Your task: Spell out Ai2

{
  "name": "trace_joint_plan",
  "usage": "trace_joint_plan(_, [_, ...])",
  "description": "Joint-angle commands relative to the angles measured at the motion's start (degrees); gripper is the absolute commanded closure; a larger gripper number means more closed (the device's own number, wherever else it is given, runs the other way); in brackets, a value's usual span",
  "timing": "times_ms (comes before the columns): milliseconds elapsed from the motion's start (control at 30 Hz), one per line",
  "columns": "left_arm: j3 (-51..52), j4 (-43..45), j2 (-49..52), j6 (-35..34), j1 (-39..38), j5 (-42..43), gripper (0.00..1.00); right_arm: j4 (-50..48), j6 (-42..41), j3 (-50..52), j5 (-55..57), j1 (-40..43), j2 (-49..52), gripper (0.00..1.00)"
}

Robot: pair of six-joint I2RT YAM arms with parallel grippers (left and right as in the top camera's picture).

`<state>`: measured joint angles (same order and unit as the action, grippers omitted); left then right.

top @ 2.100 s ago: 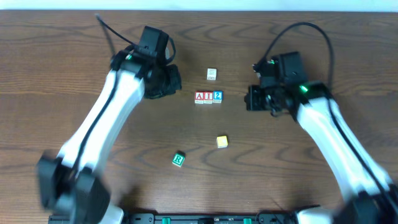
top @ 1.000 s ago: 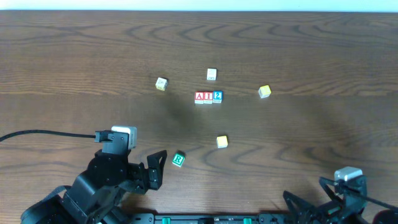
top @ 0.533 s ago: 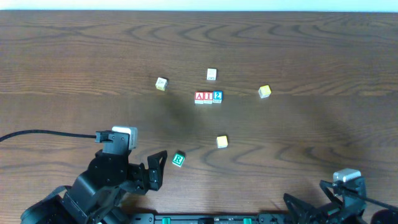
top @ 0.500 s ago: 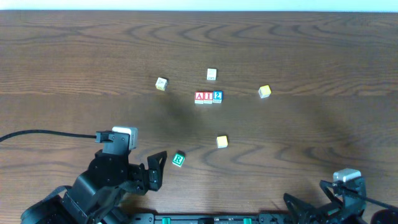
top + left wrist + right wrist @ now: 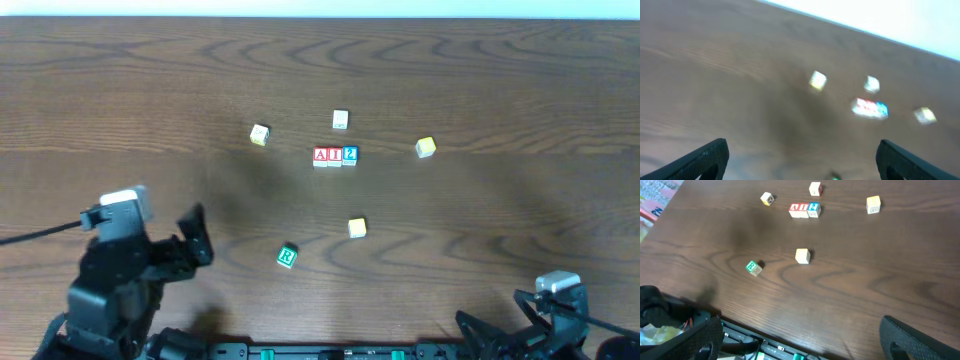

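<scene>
Three letter blocks stand side by side in a row [image 5: 334,155] at the table's middle: a red A [image 5: 320,155], a red I [image 5: 334,155] and a blue 2 [image 5: 350,154]. The right wrist view shows the same row [image 5: 804,209], and it appears blurred in the left wrist view [image 5: 870,108]. My left gripper [image 5: 195,238] is raised at the near left, open and empty, far from the row. My right gripper [image 5: 495,320] sits at the near right edge, open and empty [image 5: 800,335]. The left wrist view is smeared by motion, with its fingers wide apart [image 5: 802,160].
Loose blocks lie around the row: a cream one [image 5: 260,134], a white one [image 5: 341,120], a yellow one [image 5: 426,148], another yellow one [image 5: 357,228] and a green one [image 5: 287,256]. The arm bases and a black rail [image 5: 765,347] line the near edge.
Two seconds ago both arms reached out beside the row; since then they have drawn back to the near edge. In the last half second the left arm swung left, away from the green block.
</scene>
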<state>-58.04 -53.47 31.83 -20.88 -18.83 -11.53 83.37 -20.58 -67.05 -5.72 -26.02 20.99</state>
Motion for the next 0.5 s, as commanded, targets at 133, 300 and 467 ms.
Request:
trace_joint_plan(133, [16.22,10.05,-12.00,10.62,8.63,-0.79,0.04,0.22,-0.61,0.15,0.35,-0.48,-0.11,0.01])
trace_joint_plan(300, [28.55,15.19,-19.93,10.62,11.78,1.42,0.05,0.22,-0.61,0.15,0.35,-0.46,-0.11,0.01])
trace_joint_plan(467, [36.61,17.66,-25.20,10.62,13.90,3.69,0.05,0.22,-0.61,0.15,0.35,-0.48,-0.11,0.01])
